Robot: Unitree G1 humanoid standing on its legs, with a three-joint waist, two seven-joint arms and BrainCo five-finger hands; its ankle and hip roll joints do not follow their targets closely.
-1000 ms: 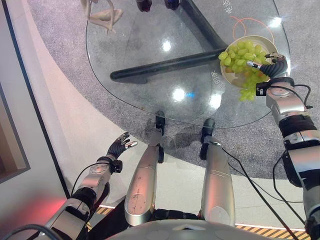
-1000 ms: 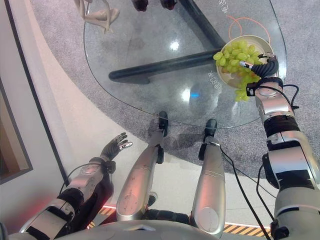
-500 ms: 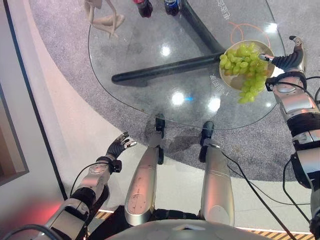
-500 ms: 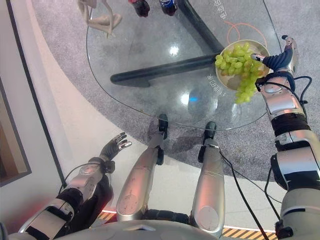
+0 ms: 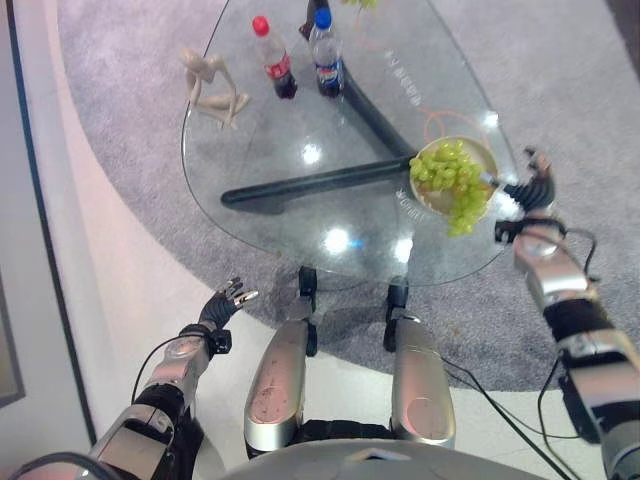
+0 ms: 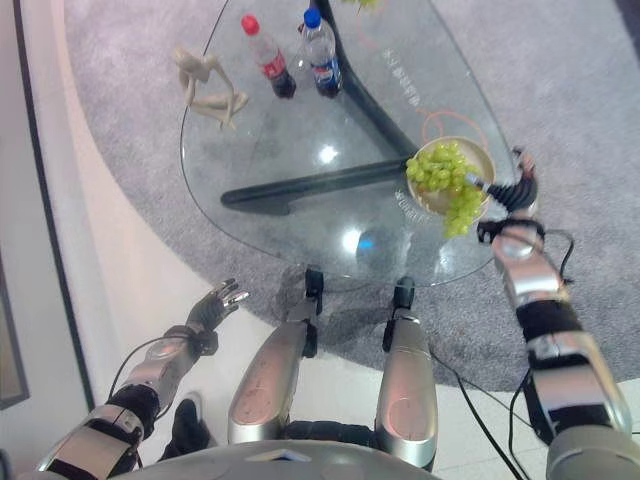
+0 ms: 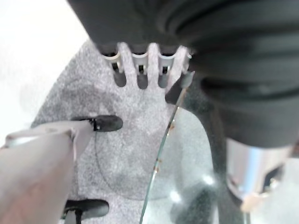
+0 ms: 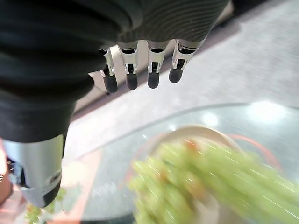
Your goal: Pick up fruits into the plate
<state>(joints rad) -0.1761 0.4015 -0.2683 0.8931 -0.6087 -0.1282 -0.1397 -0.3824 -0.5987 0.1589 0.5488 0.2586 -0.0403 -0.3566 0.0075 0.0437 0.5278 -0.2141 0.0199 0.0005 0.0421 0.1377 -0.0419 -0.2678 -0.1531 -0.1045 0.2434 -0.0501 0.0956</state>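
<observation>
A bunch of green grapes (image 5: 449, 179) lies in the pale plate (image 5: 484, 152) on the right side of the glass table (image 5: 300, 130), with its tail hanging over the plate's near rim. My right hand (image 5: 530, 190) is just right of the plate, open, fingers straight, holding nothing. In the right wrist view its fingers (image 8: 140, 74) hover above the grapes (image 8: 201, 182) and the plate (image 8: 196, 130). My left hand (image 5: 222, 303) is open, low by the table's near left edge, away from the fruit.
Two bottles, one red-capped (image 5: 272, 57) and one blue-capped (image 5: 325, 52), stand at the far side beside a pale figurine (image 5: 210, 85). Something green (image 5: 360, 3) lies at the table's far end. A dark table leg (image 5: 310, 183) shows under the glass.
The camera has pulled back, so the whole picture shifted. My right hand has come off the grapes and drawn to the right of the plate; the grapes stay in the plate.
</observation>
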